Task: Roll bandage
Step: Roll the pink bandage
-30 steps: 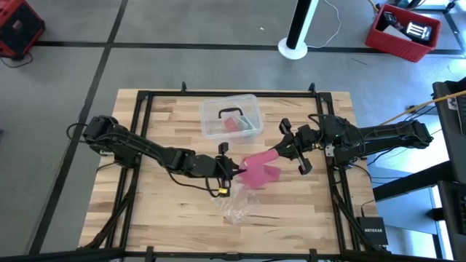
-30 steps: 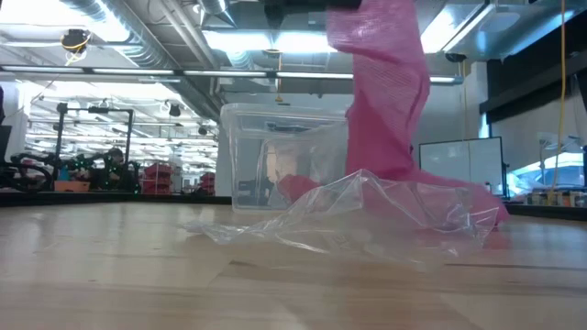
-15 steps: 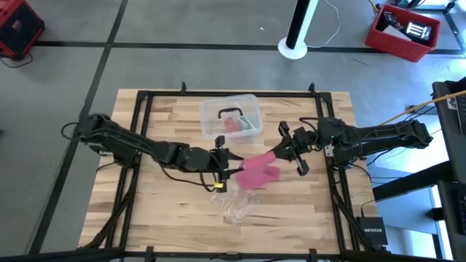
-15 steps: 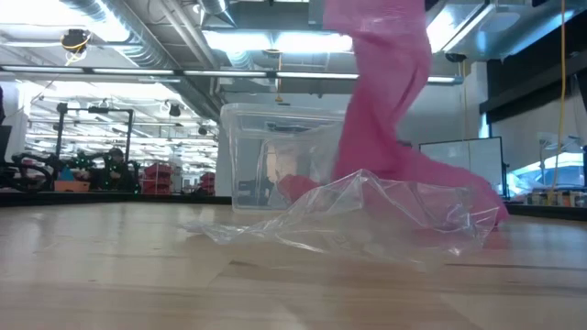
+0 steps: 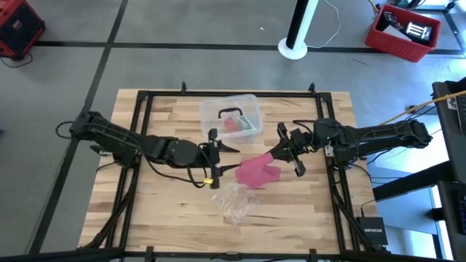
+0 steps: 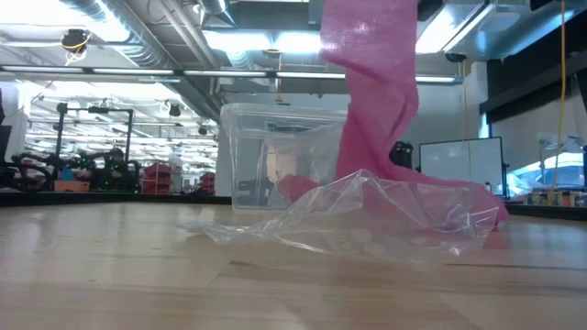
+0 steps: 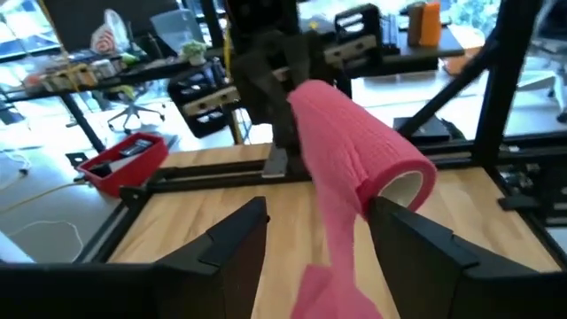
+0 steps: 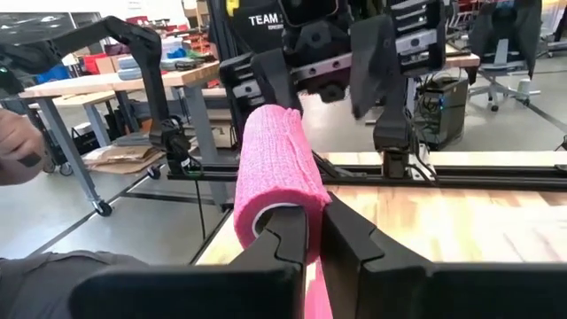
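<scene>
Near the middle of the wooden table (image 5: 145,211), the right gripper (image 5: 280,152) holds the rolled end of the pink bandage (image 5: 256,171), its fingers (image 8: 288,239) pinched together on the roll's edge. The rest of the bandage hangs down from the roll to a loose pink heap on the tabletop. The left gripper (image 5: 215,156) sits just beside the bandage on the side toward the table's left edge, its fingers (image 7: 235,235) spread apart and one fingertip touching the end of the roll. A crumpled clear plastic wrapper (image 5: 237,204) lies nearer the front edge, and a clear plastic box (image 5: 230,116) stands toward the back edge.
</scene>
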